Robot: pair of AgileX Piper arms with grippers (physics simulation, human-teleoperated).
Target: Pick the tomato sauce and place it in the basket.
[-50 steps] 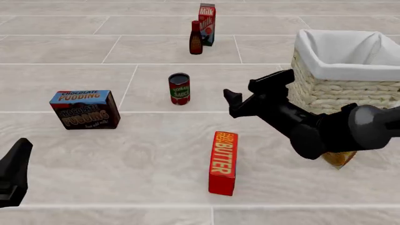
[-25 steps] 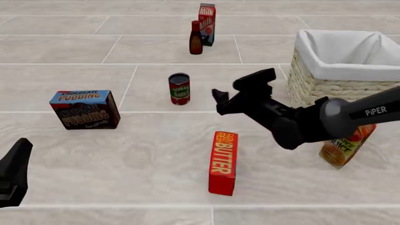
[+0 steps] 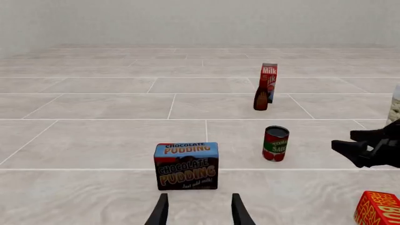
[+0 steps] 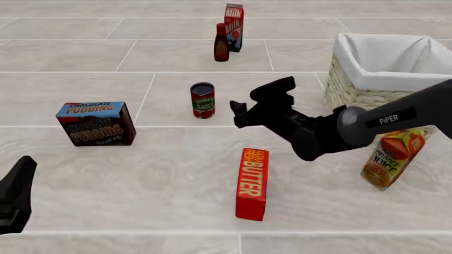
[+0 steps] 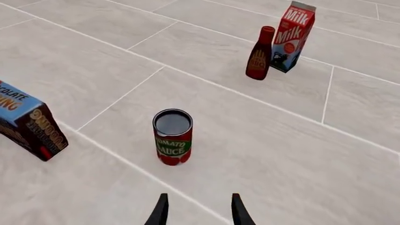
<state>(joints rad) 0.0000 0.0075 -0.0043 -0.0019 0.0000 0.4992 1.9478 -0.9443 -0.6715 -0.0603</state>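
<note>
While our right gripper nears the tomato sauce, its fingers stay parted so they can straddle the upright can

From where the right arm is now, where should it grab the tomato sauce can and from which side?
Grip the tomato sauce around the middle of its round wall, probably coming in level from its right in the front view, where the right gripper waits open and apart from it. The can stands upright with bare floor around it, so its label band gives the fingers two opposite curved faces; its flat dark top gives them nothing to pinch.
</note>
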